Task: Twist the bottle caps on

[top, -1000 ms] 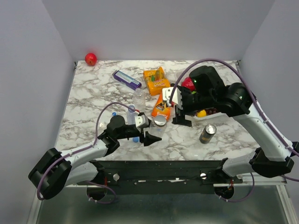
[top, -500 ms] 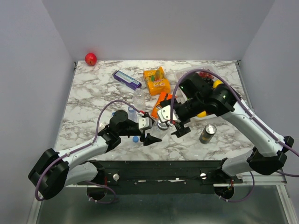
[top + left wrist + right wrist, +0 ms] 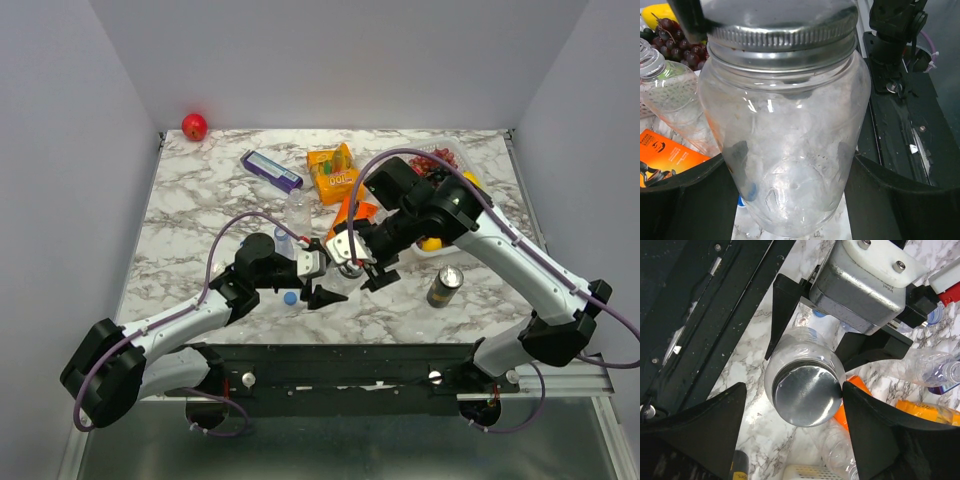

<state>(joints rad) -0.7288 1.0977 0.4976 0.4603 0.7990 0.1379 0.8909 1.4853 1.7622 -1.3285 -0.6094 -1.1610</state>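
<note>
The jar (image 3: 790,125) looks clear and glossy to me, with bright glints on its wall; glass or plastic, I can't tell. Its lid (image 3: 807,400) is bare silvery metal, satin on top and ribbed round the rim. The bottle (image 3: 670,95) is thin clear plastic with a dimpled skin. My left pincer (image 3: 787,170) and right pincer (image 3: 794,385) have matt black plastic fingers. The tabletop (image 3: 200,220) is smooth, marble-patterned and faintly shiny. The can (image 3: 445,285) is dark metal, the cap (image 3: 290,297) blue plastic, and the carton (image 3: 670,155) glossy orange print.
</note>
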